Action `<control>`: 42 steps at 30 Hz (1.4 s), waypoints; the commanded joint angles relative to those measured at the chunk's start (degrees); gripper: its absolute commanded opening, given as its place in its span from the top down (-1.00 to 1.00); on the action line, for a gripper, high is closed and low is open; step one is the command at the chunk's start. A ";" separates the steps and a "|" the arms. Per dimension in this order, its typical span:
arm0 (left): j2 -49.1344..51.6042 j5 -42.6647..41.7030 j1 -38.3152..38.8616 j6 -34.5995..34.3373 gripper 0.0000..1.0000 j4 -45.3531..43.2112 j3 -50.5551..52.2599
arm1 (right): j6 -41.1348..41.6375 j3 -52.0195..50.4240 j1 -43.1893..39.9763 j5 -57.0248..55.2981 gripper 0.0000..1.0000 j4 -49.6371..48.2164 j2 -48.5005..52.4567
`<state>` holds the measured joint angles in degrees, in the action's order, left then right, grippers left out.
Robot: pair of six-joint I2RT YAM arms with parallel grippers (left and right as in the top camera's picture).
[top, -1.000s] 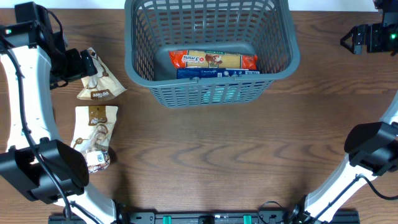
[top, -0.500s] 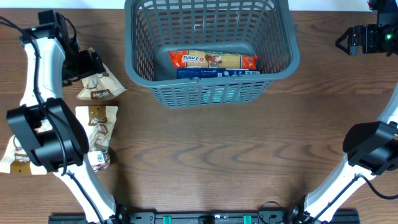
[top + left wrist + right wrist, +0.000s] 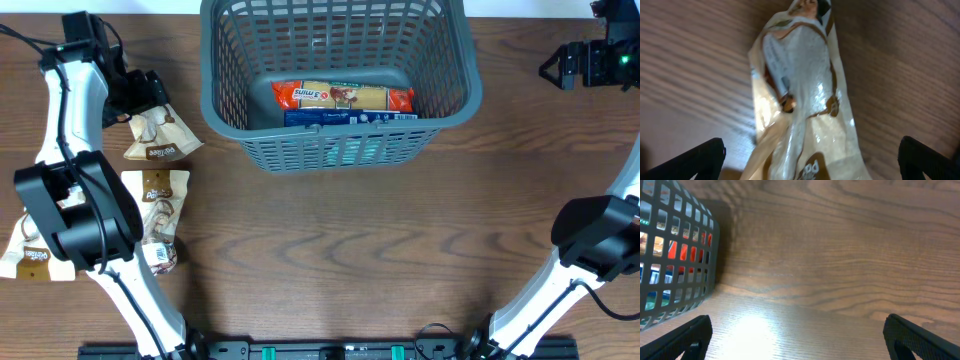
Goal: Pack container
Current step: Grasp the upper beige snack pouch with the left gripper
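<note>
Left pincer wide open, right over the upper snack packet. Its long axis crosses my closing line. Basket sits to my right.

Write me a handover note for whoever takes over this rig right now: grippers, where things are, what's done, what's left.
Grippers: the left gripper is open and empty, hovering at the far end of the upper snack pouch, fingers clear of it. The right gripper is open and empty, over bare table right of the grey basket.
Done: an orange-red packet and a blue packet lie in the basket.
Left: three cream-and-brown pouches on the table left of the basket: the upper one, the middle pouch, and a third pouch partly hidden by the left arm.
</note>
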<state>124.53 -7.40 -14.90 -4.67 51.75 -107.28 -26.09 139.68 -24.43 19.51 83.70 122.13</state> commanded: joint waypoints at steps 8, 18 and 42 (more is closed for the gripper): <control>2.32 0.28 -0.02 -1.60 -0.97 -2.80 -0.39 | 0.76 0.02 1.64 0.44 -0.99 0.42 0.04; 7.34 3.63 0.13 -5.03 -0.97 -2.38 -0.39 | 0.76 0.02 3.10 0.42 -0.98 0.52 0.04; 9.22 5.55 0.13 -5.97 0.16 -1.09 0.17 | 0.76 0.02 3.21 0.42 -0.98 1.27 0.04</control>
<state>133.62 -3.03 -14.74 -10.66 49.98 -107.28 -26.06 139.68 -21.67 19.49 84.79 122.13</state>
